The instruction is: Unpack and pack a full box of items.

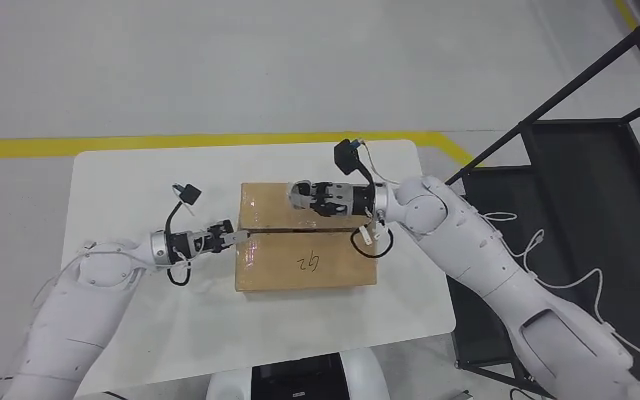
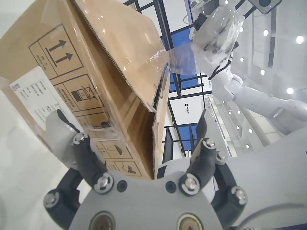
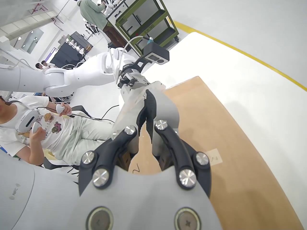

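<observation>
Left claw spread at corrugated cardboard box — right claw pinches glossy clear tape.

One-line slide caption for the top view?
Right gripper holds clear tape above the cardboard box; left gripper open at its end.

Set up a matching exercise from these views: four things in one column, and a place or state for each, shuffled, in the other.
Column one:
1. left gripper
2. right gripper
3. cardboard box
4. yellow line

Column two:
A. runs beyond the far edge of the table
B. open, at the box's side edge
C. shut on clear tape, above the box's top
D. sits in the middle of the white table

Pairs: 1-B, 2-C, 3-D, 4-A
</observation>
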Robot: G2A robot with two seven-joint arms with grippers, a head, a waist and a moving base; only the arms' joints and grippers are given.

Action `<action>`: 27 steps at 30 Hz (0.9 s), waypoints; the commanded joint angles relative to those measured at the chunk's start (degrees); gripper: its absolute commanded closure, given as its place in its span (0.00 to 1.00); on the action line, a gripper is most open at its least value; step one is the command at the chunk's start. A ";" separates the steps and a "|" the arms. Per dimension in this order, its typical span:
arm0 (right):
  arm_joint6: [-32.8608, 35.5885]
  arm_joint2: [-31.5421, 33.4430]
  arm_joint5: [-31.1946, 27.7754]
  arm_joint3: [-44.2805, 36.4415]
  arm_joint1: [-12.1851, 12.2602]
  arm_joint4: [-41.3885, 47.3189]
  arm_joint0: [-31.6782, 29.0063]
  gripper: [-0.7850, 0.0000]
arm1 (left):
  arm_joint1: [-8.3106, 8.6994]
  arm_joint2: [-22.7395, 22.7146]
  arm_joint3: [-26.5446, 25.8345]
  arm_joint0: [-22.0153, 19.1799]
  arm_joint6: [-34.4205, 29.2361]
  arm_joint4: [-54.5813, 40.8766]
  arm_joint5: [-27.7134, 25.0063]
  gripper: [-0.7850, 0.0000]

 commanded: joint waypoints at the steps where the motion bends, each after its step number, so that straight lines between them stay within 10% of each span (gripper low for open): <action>1: -0.41 -0.84 0.15 0.34 -0.46 -1.29 0.22 1.00 | 0.10 -0.33 -0.04 0.18 -0.18 -0.19 -0.08 0.00; 27: 2.36 -5.00 -7.27 5.98 -4.30 5.45 3.25 1.00 | 1.74 -6.51 -0.69 5.12 0.64 -1.88 0.30 0.00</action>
